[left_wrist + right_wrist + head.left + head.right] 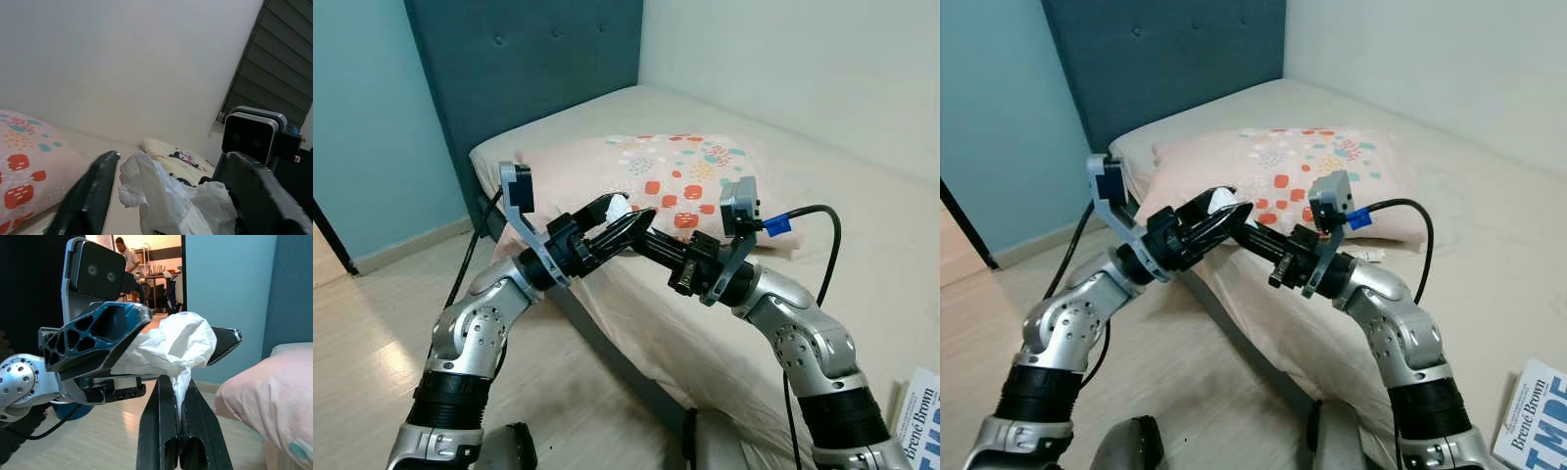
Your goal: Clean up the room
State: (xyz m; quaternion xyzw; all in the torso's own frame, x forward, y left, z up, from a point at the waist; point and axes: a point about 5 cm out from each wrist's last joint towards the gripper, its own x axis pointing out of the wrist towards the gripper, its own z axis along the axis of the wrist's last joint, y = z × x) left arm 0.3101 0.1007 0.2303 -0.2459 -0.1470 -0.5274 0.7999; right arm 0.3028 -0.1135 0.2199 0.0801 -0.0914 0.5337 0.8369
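Beside the bed [862, 196] with its patterned pillow [675, 171], we see our left gripper [625, 217] open around a crumpled white tissue [171, 345]. Our right gripper [177, 404] is clenched on its hanging end.

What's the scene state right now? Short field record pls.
setting: bedroom, robot standing at the bed
held item: crumpled white tissue
left hand: fingers either side of the tissue, open
right hand: fingers pinched on the tissue's lower edge
hands: meeting in front of the robot, above the bed's edge
on bed: patterned pillow
also on bed: book at the robot's right
stage: looks like a hand-to-hand pass, uncertain
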